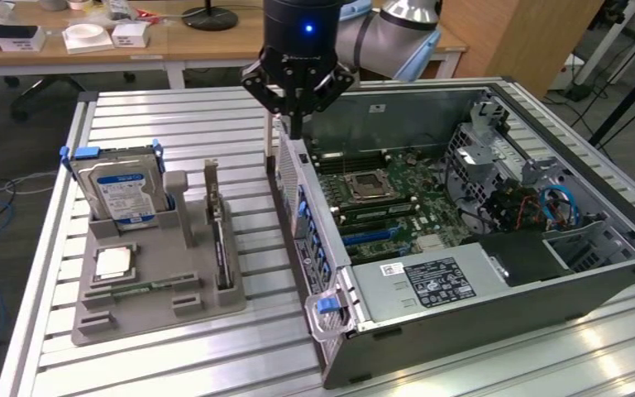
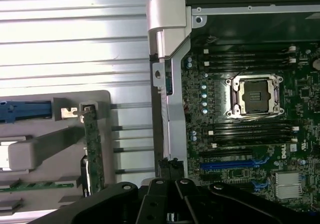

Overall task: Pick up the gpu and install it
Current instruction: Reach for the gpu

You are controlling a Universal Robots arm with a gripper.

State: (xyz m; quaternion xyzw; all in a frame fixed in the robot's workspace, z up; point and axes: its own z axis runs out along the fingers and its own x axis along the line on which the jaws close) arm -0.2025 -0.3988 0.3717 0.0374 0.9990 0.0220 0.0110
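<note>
While your end effector [image 1: 292, 124] hangs clenched and empty over the computer case's [image 1: 461, 339] side wall, the gpu [image 1: 216, 223] stands on edge in the grey holder [image 1: 141, 322] beside that case. I'd line up squarely over the card's top edge before gripping.

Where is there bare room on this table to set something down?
Bare table slats lie beyond the gray tray, and more on its near side. The strip between tray and computer case is narrow; inside the case is crowded, the gripper above its wall.
</note>
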